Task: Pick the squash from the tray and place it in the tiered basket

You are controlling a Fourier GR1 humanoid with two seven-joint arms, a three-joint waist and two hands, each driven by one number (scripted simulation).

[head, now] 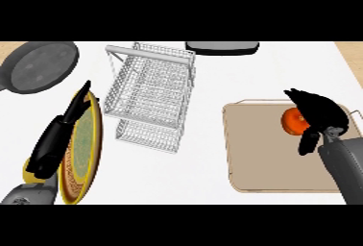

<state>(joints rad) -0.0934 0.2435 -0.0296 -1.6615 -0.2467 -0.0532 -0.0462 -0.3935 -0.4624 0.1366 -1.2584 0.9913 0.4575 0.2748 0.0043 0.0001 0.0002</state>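
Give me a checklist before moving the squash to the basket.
1. Right hand on squash: not yet, fingers still stretched out over it.
2. Squash lifted off the tray: cannot tell.
3. Basket unobstructed: ok, nothing over it.
4. Path from tray to basket: ok, only bare counter between them.
5. Left hand out of the way: ok, open, over the plate at far left.
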